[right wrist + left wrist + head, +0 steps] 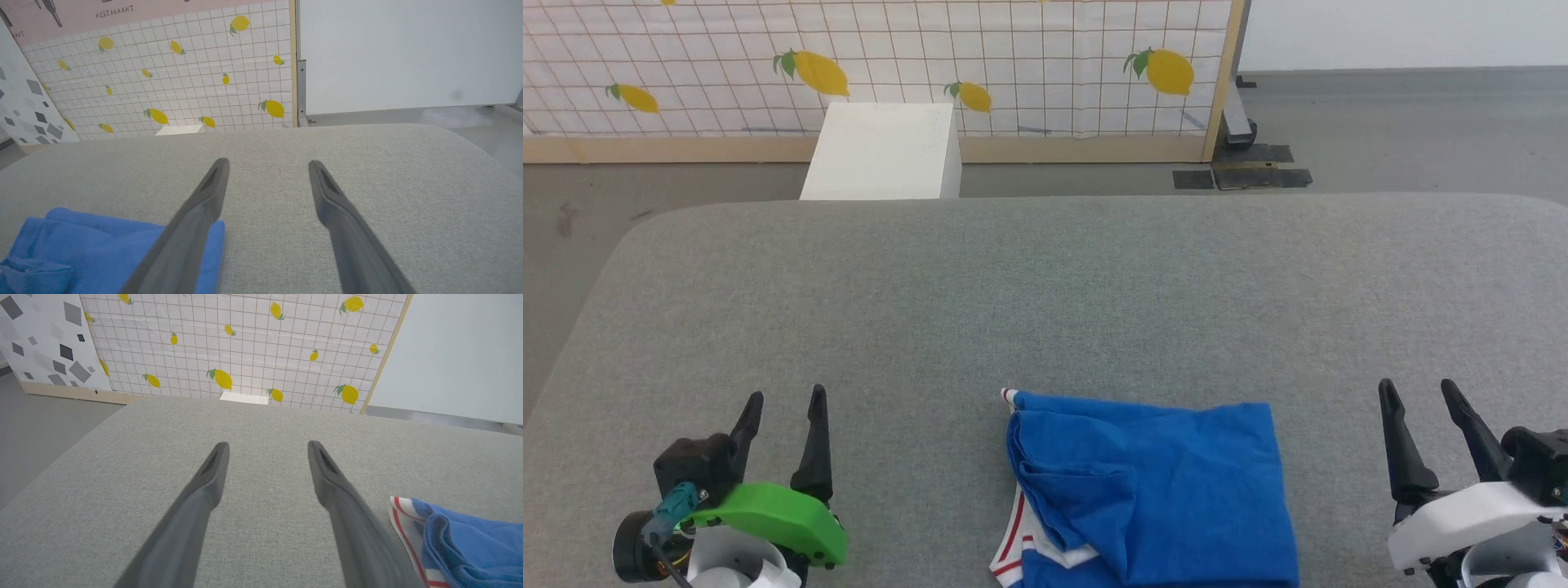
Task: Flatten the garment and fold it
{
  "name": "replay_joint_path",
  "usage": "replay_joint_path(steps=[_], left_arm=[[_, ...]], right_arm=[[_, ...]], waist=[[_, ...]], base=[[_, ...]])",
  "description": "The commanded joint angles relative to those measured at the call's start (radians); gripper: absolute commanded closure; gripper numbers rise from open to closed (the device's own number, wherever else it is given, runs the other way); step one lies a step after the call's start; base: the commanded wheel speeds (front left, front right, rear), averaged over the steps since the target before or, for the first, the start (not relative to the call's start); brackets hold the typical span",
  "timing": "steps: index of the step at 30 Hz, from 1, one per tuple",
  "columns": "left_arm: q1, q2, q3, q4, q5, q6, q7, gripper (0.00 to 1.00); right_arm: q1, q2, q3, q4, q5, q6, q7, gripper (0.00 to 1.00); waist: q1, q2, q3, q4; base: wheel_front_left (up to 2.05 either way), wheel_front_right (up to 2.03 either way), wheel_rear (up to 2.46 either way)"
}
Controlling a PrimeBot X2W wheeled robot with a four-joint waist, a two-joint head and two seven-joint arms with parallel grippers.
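Worktop (1045, 286): a grey fabric-covered surface with rounded far corners was seen; apart from the garment it was bare.
Garment (1168, 482): a blue piece was found lying bunched on the near middle of the worktop, between the two grippers and well apart from both. Its near part was cut off by the bottom edge of the head view.
Garment, folds: loose folds were gathered along its left side, while the right part was spread flatter, with a fairly straight far edge.
Trim (1017, 547): red-and-white stripes were shown at the lower left of the garment, and a small piece was also seen at its far left corner.
Left gripper (786, 394): it was held well above the near left of the worktop, fingers pointed away from the robot. The jaws were spread wide, and nothing was held between them.
Left wrist view: the garment (470, 539) was shown at the lower right, beside the gripper (268, 444) and not touched by it.
Right gripper (1416, 384): it was held at the near right, and its jaws were likewise spread wide and empty.
Right wrist view: the garment (102, 245) was shown at the lower left, partly hidden behind one finger of the gripper (268, 162).
Box (882, 151): a white box was stood on the floor (1405, 122) beyond the far edge.
Panel (1013, 65): a gridded, lemon-printed panel was set up behind the box.
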Motion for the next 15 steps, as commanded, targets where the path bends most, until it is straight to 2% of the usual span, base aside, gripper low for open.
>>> replay_joint_path(steps=[1,4,8,11,15], left_arm=[[-0.012,0.007,-0.002,0.001,-0.006,0.005,0.0,0.0],[-0.013,0.009,-0.004,0.001,-0.006,0.005,-0.001,0.0],[-0.014,0.013,-0.007,-0.002,-0.003,0.007,-0.001,0.0],[-0.013,0.019,-0.006,-0.009,-0.001,0.01,-0.003,0.0],[-0.017,0.022,-0.006,-0.02,0.0,0.013,-0.003,0.0]], right_arm=[[0.006,0.002,-0.002,0.002,-0.008,-0.002,0.008,0.0],[-0.001,0.0,-0.005,0.006,0.002,-0.002,0.037,0.0],[-0.036,-0.02,0.006,-0.001,0.024,-0.002,0.141,0.0],[-0.089,-0.041,0.036,-0.018,0.046,-0.002,0.292,0.0],[-0.159,-0.066,0.106,-0.036,0.083,-0.002,0.552,0.0]], waist=[[0.0,-0.0001,0.0,-0.001],[0.0,-0.0001,0.001,-0.001],[0.0,-0.0001,0.003,-0.004],[0.0,-0.0001,0.011,-0.007],[0.0,-0.0001,0.028,-0.001]], base=[[0.0,0.0,0.0],[0.0,0.0,0.0],[0.0,0.0,0.0],[0.0,0.0,0.0],[0.0,0.0,0.0]])
